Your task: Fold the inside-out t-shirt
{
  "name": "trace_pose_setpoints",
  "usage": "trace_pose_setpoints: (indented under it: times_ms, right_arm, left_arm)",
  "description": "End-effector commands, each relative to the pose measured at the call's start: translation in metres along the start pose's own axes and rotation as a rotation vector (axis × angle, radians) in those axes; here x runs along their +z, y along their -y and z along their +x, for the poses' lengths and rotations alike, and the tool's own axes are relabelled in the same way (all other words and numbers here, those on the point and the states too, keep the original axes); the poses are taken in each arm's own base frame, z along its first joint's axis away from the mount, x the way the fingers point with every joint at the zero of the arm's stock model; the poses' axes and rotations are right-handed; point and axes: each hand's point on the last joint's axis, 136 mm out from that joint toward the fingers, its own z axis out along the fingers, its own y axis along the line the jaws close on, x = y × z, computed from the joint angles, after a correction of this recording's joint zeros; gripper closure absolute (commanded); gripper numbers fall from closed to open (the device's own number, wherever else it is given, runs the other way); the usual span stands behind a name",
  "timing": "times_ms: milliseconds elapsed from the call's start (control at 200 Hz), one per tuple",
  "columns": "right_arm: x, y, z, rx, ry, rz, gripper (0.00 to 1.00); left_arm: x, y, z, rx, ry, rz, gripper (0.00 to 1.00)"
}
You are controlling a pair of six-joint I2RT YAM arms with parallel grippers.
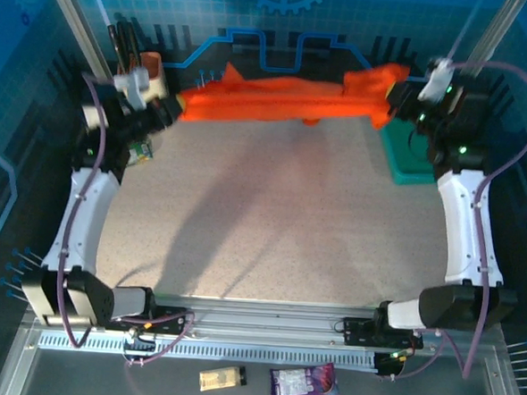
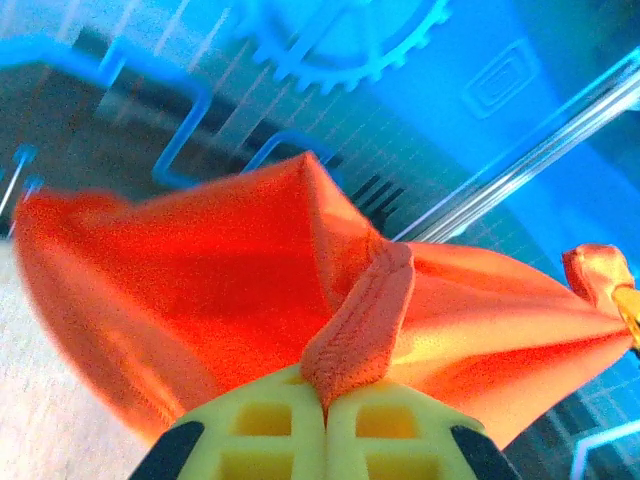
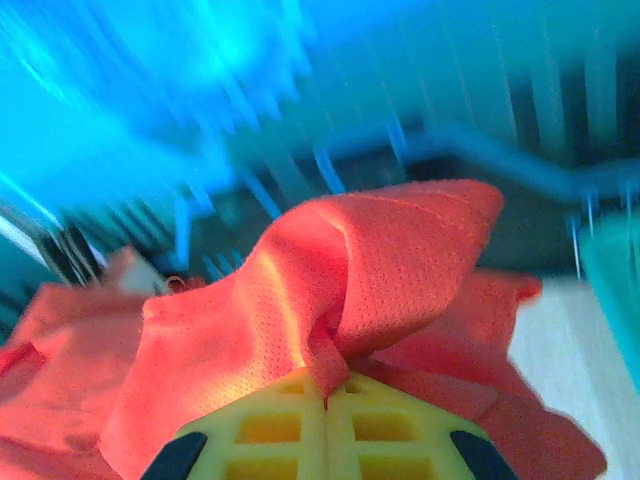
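1. In the left wrist cam, the left gripper [image 2: 325, 408] has its two yellow fingers [image 2: 262, 428] pressed right together. A thick hem-like strip of the inside-out t-shirt [image 2: 200, 290] is pinched in the crack between them, so it's clamped on fabric. The strip pokes up out of the tips and the rest of the cloth fans out wide behind it.
2. Same deal in the right wrist cam. The right gripper [image 3: 327, 392] is closed tight on a gathered wad of the orange-red cloth, which puffs up above the tips. You can see a fine mesh-like weave in it. This view is pretty blurry though.
3. From overhead, the shirt is pulled into a long rumpled band between the two grippers, running along the far side of the table [image 1: 270, 234]. One end sits at the left gripper and the other is bunched up at the right one.
4. It looks lifted off the surface, with soft shadows on the tabletop in front of it. I honestly can't tell if the sagging middle touches down.
5. Both arms reach up from their bases at the near edge, the left one along the left side and the right one along the right side.
6. A teal basket [image 1: 407, 166] sits at the right edge of the table, just beside the right gripper and partly hidden by that arm. I can't tell if the shirt touches it.
7. Down past the near rail there's a small yellowish packet [image 1: 222, 378] and some purple packets [image 1: 305, 388].
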Motion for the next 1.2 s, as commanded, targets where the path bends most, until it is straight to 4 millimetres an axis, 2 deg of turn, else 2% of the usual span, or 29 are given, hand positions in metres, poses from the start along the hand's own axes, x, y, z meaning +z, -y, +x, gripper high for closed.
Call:
trace_pose_setpoints:
  times_ms: [0, 30, 55, 115, 155, 215, 315, 430, 540, 620, 655, 730, 860, 961, 1101, 1191]
  right_arm:
    - [0.013, 0.038, 0.108, 0.011, -0.209, 0.097, 1.00]
    - [0.011, 0.046, 0.141, 0.033, -0.276, 0.120, 1.00]
    - [0.008, 0.053, 0.167, 0.060, -0.329, 0.146, 0.96]
    - [0.001, 0.067, 0.219, 0.128, -0.425, 0.188, 0.75]
    - [-0.003, 0.074, 0.240, 0.151, -0.465, 0.211, 0.66]
    - [-0.009, 0.083, 0.269, 0.155, -0.532, 0.260, 0.61]
    - [-0.014, 0.088, 0.283, 0.138, -0.583, 0.304, 0.59]
    - [-0.013, 0.087, 0.284, 0.133, -0.590, 0.310, 0.58]
    - [-0.007, 0.080, 0.288, 0.123, -0.619, 0.297, 0.57]
    - [-0.003, 0.074, 0.303, 0.119, -0.679, 0.284, 0.57]
    - [0.003, 0.067, 0.299, 0.107, -0.680, 0.270, 0.56]
    - [0.008, 0.067, 0.311, 0.077, -0.744, 0.303, 0.54]
    - [0.013, 0.084, 0.323, 0.008, -0.828, 0.442, 0.46]
    - [0.025, 0.091, 0.328, -0.035, -0.857, 0.488, 0.38]
    - [0.045, 0.095, 0.341, -0.075, -0.910, 0.496, 0.30]
    - [0.054, 0.099, 0.354, -0.074, -0.961, 0.494, 0.30]
  left_arm:
    - [-0.010, -0.094, 0.085, -0.157, -0.092, -0.244, 0.88]
    - [-0.015, -0.113, 0.113, -0.186, -0.137, -0.291, 0.85]
    - [-0.020, -0.128, 0.134, -0.207, -0.169, -0.336, 0.81]
    - [-0.031, -0.153, 0.173, -0.242, -0.222, -0.406, 0.74]
    - [-0.038, -0.162, 0.188, -0.244, -0.244, -0.445, 0.69]
    - [-0.045, -0.170, 0.200, -0.222, -0.272, -0.484, 0.66]
    - [-0.044, -0.168, 0.206, -0.138, -0.340, -0.512, 0.62]
    - [-0.027, -0.155, 0.211, 0.012, -0.453, -0.518, 0.60]
    - [0.007, -0.140, 0.218, 0.181, -0.573, -0.509, 0.58]
    - [0.036, -0.135, 0.217, 0.289, -0.656, -0.524, 0.58]
    - [0.049, -0.135, 0.216, 0.341, -0.681, -0.536, 0.59]
    - [0.077, -0.145, 0.212, 0.449, -0.727, -0.579, 0.59]
    - [0.113, -0.167, 0.201, 0.582, -0.769, -0.651, 0.57]
    - [0.130, -0.184, 0.197, 0.666, -0.819, -0.696, 0.54]
    - [0.148, -0.208, 0.202, 0.730, -0.909, -0.729, 0.51]
    - [0.158, -0.220, 0.204, 0.757, -0.939, -0.753, 0.50]
